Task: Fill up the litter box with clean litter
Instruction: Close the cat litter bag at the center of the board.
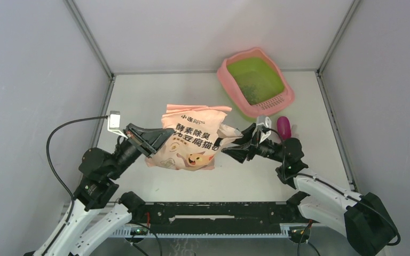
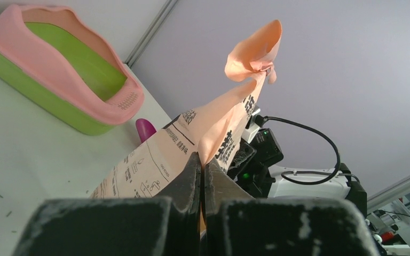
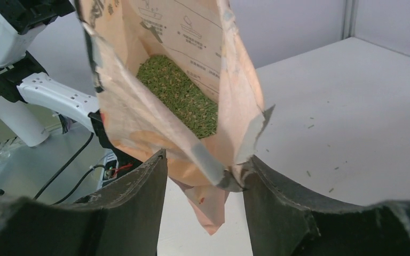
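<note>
Table (image 1: 155,96): litter box (image 1: 225,79) far corner, beyond both jaws clamping bag (image 1: 192,141).

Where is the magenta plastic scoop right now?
In the top view the magenta plastic scoop lies on the right half of the white table, just near-side of the pink-rimmed green litter box, right of the peach-pink printed bag.

Printed bag (image 1: 192,141) between left pincer (image 1: 157,140) and right pincer (image 1: 229,146), litter box (image 1: 223,79) beyond.
</note>
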